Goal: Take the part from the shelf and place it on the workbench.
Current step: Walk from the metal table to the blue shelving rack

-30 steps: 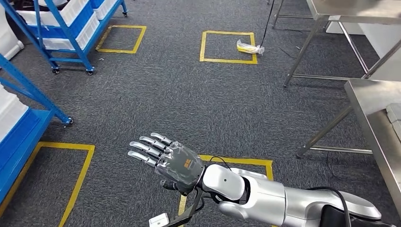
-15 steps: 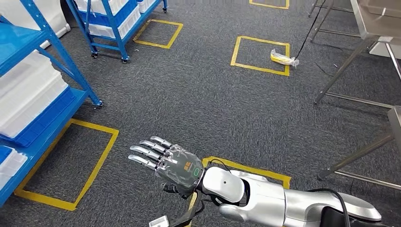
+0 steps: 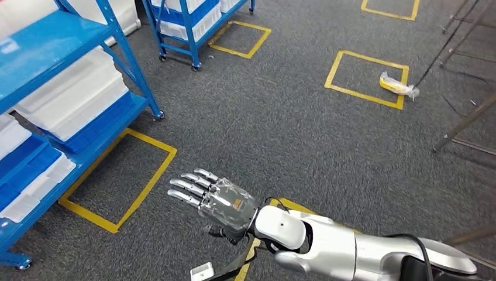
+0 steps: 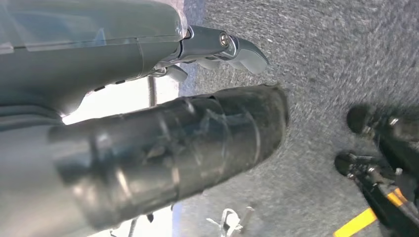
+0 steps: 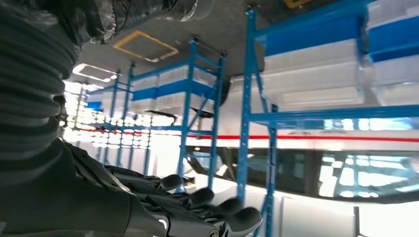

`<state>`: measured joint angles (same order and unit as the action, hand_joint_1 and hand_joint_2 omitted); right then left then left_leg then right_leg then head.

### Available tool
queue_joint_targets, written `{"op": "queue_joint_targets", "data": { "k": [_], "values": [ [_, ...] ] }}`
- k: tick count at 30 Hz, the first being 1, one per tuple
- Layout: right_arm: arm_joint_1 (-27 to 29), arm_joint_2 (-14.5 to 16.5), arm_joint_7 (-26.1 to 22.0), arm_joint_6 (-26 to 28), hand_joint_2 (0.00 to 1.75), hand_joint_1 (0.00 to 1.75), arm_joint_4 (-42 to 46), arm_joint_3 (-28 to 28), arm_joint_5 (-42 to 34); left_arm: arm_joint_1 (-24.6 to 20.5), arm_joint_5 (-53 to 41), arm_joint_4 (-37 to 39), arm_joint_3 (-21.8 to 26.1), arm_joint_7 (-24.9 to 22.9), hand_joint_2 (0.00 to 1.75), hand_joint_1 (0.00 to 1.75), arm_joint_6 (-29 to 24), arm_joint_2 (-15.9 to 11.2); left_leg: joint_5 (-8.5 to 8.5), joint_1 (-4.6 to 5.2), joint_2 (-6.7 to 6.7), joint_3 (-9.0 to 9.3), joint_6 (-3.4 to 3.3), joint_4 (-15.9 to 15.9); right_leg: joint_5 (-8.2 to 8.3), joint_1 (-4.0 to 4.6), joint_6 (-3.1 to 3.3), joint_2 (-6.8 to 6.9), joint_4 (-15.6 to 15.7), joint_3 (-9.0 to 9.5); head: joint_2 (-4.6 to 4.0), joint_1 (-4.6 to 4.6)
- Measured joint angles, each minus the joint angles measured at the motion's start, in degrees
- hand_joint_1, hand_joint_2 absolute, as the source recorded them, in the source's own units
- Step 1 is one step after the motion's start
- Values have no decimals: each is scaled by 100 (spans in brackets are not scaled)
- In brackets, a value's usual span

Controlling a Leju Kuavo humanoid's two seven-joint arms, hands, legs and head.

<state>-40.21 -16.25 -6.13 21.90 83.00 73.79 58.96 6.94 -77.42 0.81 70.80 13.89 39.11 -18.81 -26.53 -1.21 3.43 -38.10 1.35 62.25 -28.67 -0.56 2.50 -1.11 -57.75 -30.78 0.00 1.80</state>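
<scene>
Blue shelf (image 3: pixel 70 82) at the floor's left edge, white bins (image 3: pixel 76 93) stacked on it, the part not distinguishable, right hand (image 3: pixel 216 202) empty with fingers spread above grey carpet (image 3: pixel 281 129), left hand (image 4: pixel 148 113) empty, grasp unclear.

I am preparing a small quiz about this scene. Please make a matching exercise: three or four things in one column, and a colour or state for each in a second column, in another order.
Things:
1. right hand
2. shelf frame
3. bins on the shelf
4. floor squares

Colour or state:
A. yellow tape outlines
B. blue metal
C. fingers stretched out, holding nothing
D. white, stacked

Pairs: 1-C, 2-B, 3-D, 4-A
</scene>
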Motion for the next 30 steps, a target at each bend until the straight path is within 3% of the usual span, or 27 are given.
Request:
{"op": "queue_joint_targets", "data": {
  "k": [1,2,3,4,6,8,10,12,13,15,17,19,21,22,23,25,26,27,28,29,30],
  "values": [
    [8,-8,30,-9,175,0,1,0,8,-9,15,-1,3,-5,0,0,-4,4,-174,9,-173,-187,11,380,-10,18,19,92,12,15,0,0],
    [23,-18,94,-32,175,0,3,0,33,-17,37,-1,5,-10,0,0,-9,9,-322,5,-258,-380,20,764,-30,37,31,189,16,28,0,-1],
    [47,-30,198,-70,175,0,13,1,72,-13,54,-1,6,-15,0,0,-10,15,-388,0,-297,-517,23,1032,-58,54,38,284,15,48,0,-1],
    [74,-42,319,-111,175,0,33,3,118,4,75,-1,6,-22,0,0,-15,20,-346,-3,-314,-553,19,1102,-95,69,40,370,15,79,0,-1],
    [106,-63,527,-172,175,0,109,19,188,51,127,-1,6,-31,0,0,-34,22,9,9,-381,-288,-23,602,-189,93,30,530,17,183,0,-1],
    [108,-82,624,-198,175,0,181,35,208,71,178,-1,6,-37,0,0,-50,18,238,91,-658,107,-105,-107,-298,111,-9,679,35,283,0,1],
    [109,-108,667,-222,175,0,237,44,204,79,220,-1,6,-38,0,0,-47,9,169,179,-828,288,-197,-418,-377,128,-78,821,70,386,0,1],
    [107,-131,700,-242,175,0,302,52,194,117,262,-1,6,-46,0,0,-54,1,88,179,-694,397,-267,-503,-398,112,-141,896,27,494,1,0],
    [104,-137,711,-246,175,0,330,55,188,141,279,-1,6,-56,0,0,-62,-3,49,163,-620,494,-303,-542,-382,89,-163,818,-105,496,1,-1],
    [93,-143,720,-251,175,0,360,57,180,152,299,-1,6,-70,0,0,-75,-9,-24,143,-494,699,-363,-590,-378,51,-195,526,-544,299,1,4],
    [95,-158,714,-250,175,0,360,60,173,124,302,-1,6,-59,0,0,-58,-5,-111,137,-374,817,-394,-601,-483,27,-223,243,-1153,-133,0,10],
    [118,-187,712,-249,175,0,372,73,167,108,300,-1,6,-36,0,0,-25,7,-237,123,-201,960,-391,-602,-772,11,-257,139,-1661,-680,0,12],
    [131,-216,712,-250,175,0,388,89,167,123,300,-1,6,-26,0,0,-8,15,-408,102,-6,1180,-369,-602,-952,1,-281,113,-1652,-1032,0,11],
    [131,-228,714,-252,175,0,393,93,167,131,306,-1,6,-32,0,0,-16,16,-506,91,84,1311,-355,-602,-847,-7,-289,87,-1421,-1093,0,12],
    [133,-239,716,-259,175,0,394,96,167,142,316,-1,6,-43,0,0,-30,17,-611,81,166,1415,-341,-606,-503,-21,-302,2,-1095,-1124,0,15],
    [146,-264,717,-282,175,0,384,117,166,134,353,-1,6,-77,0,0,-67,22,-796,59,310,1555,-289,-613,377,-18,-303,-210,-539,-1152,0,9],
    [146,-268,714,-292,175,0,385,131,163,126,369,0,5,-87,0,0,-75,27,-842,33,373,1601,-253,-657,676,-3,-280,-263,-387,-1149,0,9],
    [135,-273,713,-295,175,0,390,141,161,119,383,0,5,-93,0,0,-77,33,-824,13,417,1644,-214,-686,750,25,-229,-239,-324,-1111,0,6],
    [116,-271,716,-293,175,0,398,145,157,120,398,1,4,-91,0,0,-74,40,-754,-6,442,1651,-183,-672,680,39,-170,-162,-268,-1017,0,6],
    [99,-272,717,-289,175,0,405,145,153,120,413,1,4,-89,0,0,-67,45,-595,-15,353,1580,-168,-481,619,49,-112,-97,-181,-881,0,9],
    [91,-277,721,-289,175,0,407,145,150,116,430,1,4,-88,0,0,-60,47,-414,-3,202,1394,-166,-146,551,53,-64,-35,-80,-712,0,5]
  ]
}}
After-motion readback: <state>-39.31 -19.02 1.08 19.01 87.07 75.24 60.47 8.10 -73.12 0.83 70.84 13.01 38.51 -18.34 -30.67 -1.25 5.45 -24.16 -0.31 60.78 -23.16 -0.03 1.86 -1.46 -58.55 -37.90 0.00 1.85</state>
